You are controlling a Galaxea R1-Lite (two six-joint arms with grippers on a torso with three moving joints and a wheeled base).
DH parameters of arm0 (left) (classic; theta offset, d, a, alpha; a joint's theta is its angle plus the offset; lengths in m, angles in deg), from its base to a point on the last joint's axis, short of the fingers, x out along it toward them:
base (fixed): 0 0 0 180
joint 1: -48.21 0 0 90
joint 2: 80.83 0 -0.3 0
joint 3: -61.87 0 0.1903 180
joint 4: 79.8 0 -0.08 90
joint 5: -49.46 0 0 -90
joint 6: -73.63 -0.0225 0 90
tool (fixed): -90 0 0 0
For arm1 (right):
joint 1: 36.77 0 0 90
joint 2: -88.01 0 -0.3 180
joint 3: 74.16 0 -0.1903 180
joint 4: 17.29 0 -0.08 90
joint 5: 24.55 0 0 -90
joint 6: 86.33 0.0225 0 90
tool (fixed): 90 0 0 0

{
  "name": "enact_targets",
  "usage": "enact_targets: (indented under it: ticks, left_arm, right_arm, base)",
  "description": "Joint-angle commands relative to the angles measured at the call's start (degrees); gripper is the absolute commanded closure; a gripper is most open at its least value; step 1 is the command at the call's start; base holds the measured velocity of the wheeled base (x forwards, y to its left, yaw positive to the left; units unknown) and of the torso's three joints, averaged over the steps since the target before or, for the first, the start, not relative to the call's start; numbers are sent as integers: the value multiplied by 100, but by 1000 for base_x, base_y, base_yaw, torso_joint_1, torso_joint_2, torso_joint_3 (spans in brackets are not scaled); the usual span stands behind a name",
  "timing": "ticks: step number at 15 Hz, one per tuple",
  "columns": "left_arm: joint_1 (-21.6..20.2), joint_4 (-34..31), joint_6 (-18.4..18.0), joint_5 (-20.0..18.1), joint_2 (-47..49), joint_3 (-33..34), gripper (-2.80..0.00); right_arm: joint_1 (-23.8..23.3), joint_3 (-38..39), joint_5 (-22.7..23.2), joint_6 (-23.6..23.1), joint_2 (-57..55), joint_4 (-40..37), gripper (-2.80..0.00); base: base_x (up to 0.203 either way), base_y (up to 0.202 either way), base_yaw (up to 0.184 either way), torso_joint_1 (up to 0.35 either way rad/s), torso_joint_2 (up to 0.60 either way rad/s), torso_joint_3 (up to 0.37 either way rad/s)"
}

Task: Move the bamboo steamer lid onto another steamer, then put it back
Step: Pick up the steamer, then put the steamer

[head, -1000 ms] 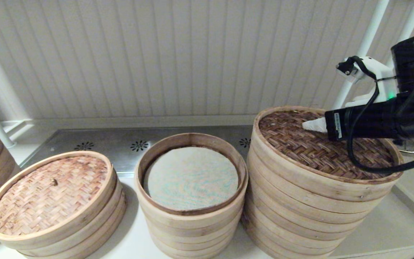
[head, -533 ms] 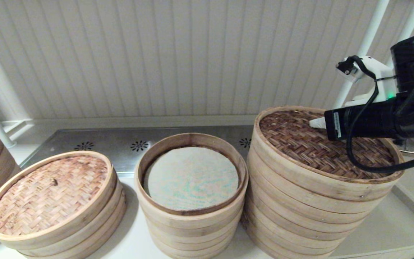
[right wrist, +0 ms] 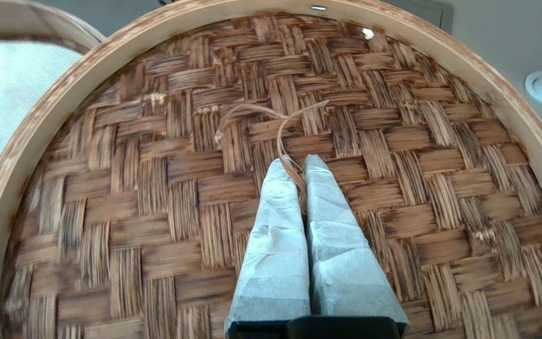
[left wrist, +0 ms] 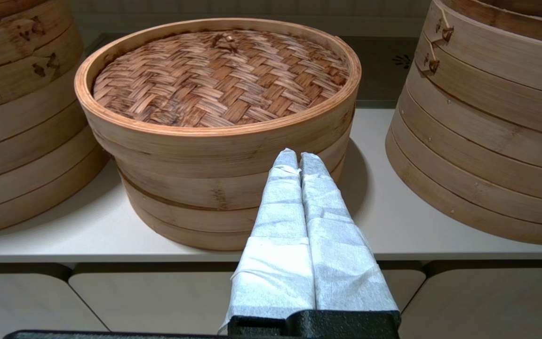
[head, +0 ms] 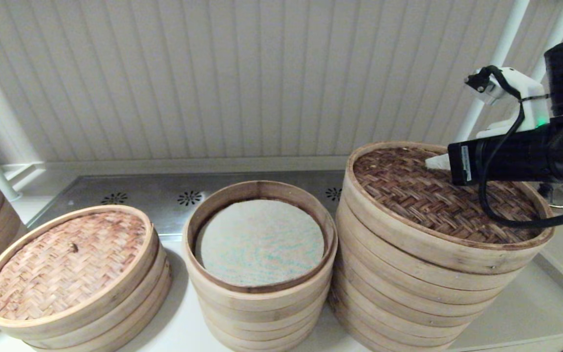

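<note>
Bamboo steamer lid (head: 445, 195), round with a dark brown herringbone top and pale hoop rim, sat on the widest, tallest stack of pale bamboo rings (head: 408, 288). Above the lid's centre, the right claw (right wrist: 298, 162) was pressed together on a thin bamboo strip loop (right wrist: 282, 125). That lid looked light and stiff; the loop seemed frail, so a slow, straight lift suited it. Well away from the lid, the left claw (left wrist: 298, 157) hung pressed together, holding nothing.

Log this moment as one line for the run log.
right gripper: shut on loop of dark lid | lid: on widest stack | middle steamer: uncovered | left gripper: shut, parked before light-lidded steamer
</note>
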Motion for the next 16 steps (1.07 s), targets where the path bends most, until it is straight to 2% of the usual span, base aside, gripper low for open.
enact_targets:
  ticks: [1, 11, 16]
  left_arm:
    - [0, 1, 1, 3, -2, 0, 0]
    - [0, 1, 1, 3, -2, 0, 0]
    - [0, 1, 1, 3, 6, 0, 0]
  right_arm:
    - [-5, -48, 5, -5, 128, 5, 0]
    - [92, -226, 40, 9, 481, -15, 0]
    - [590, -354, 32, 173, 474, -12, 0]
  base:
    - [0, 0, 0, 0, 0, 0]
    - [0, 0, 0, 0, 0, 0]
    - [0, 0, 0, 0, 0, 0]
